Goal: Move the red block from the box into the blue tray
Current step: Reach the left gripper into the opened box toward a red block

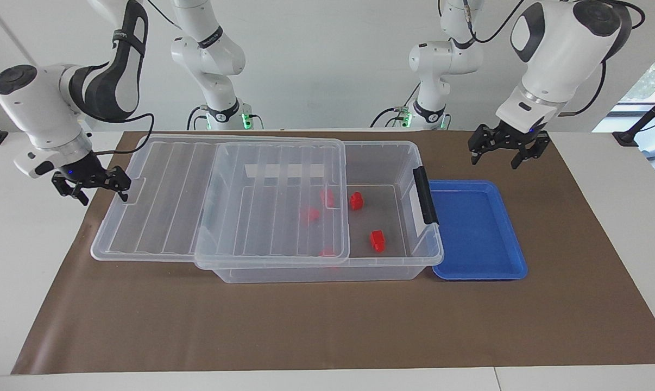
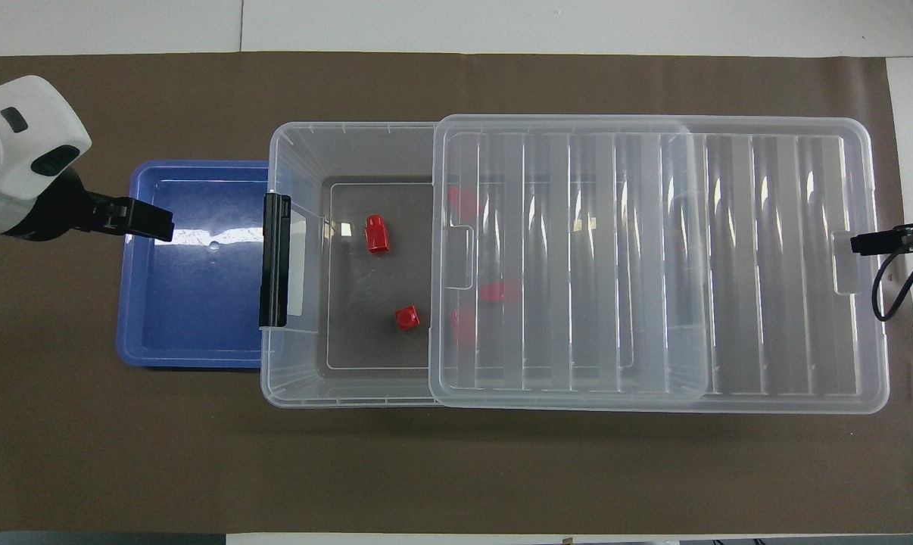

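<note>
We see the clear box (image 1: 392, 163) mid-bench on the brown mat (image 1: 327, 326), its ribbed lid (image 1: 159, 212) resting on top but pushed toward the right arm's end, overhanging there and leaving the box's other end uncovered. Two red blocks lie in that uncovered part: one red block (image 2: 377, 234) and, at about 5 o'clock from it in the overhead view, another red block (image 2: 406, 318). More red shapes show blurred under the lid. The blue tray (image 1: 477, 231) touches the box's latch (image 1: 425, 195) end, at 3 o'clock from the box in the facing view. The right gripper (image 1: 91, 184) sits at the lid's overhanging edge; it is open and does not grip that edge. The left gripper (image 1: 501, 152) hangs open and holding nothing above the tray's edge.
</note>
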Controlling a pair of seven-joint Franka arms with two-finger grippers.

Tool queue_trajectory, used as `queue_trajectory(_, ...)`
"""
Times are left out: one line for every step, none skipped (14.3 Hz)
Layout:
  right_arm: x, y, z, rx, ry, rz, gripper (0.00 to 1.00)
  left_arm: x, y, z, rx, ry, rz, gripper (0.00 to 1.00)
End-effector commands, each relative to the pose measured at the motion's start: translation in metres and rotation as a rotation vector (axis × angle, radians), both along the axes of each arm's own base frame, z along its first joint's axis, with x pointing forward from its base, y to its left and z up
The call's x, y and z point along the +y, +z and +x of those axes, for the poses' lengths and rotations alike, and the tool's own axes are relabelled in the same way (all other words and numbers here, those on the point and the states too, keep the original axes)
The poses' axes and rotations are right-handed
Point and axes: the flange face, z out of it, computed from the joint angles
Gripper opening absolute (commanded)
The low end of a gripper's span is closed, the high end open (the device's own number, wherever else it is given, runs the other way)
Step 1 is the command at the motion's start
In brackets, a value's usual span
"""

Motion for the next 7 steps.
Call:
queue_trajectory(-0.016, 0.001, -0.001, -0.012, 0.028, -0.025, 1.00, -0.055, -0.027, -0.021, -0.037, 0.054, -0.026, 1.00)
queue_trajectory(-0.018, 0.001, -0.001, -0.008, 0.032, -0.031, 1.00, -0.076, -0.037, -0.027, -0.041, 0.082, -0.032, 1.00)
queue_trajectory(-0.021, 0.003, -0.001, -0.010, 0.034, -0.039, 1.00, -0.096, -0.048, -0.030, -0.046, 0.104, -0.038, 1.00)
queue_trajectory(-0.022, 0.003, -0.001, -0.011, 0.033, -0.041, 1.00, -0.115, -0.061, -0.029, -0.054, 0.125, -0.047, 1.00)
queue_trajectory(-0.023, 0.003, -0.002, -0.008, 0.033, -0.044, 1.00, -0.133, -0.079, -0.028, -0.054, 0.146, -0.052, 0.98)
queue_trajectory(-0.025, 0.003, -0.003, -0.009, 0.033, -0.045, 1.00, -0.148, -0.098, -0.026, -0.063, 0.166, -0.054, 0.95)
queue_trajectory(-0.025, 0.003, -0.003, -0.008, 0.038, -0.045, 1.00, -0.162, -0.121, -0.023, -0.070, 0.175, -0.055, 0.95)
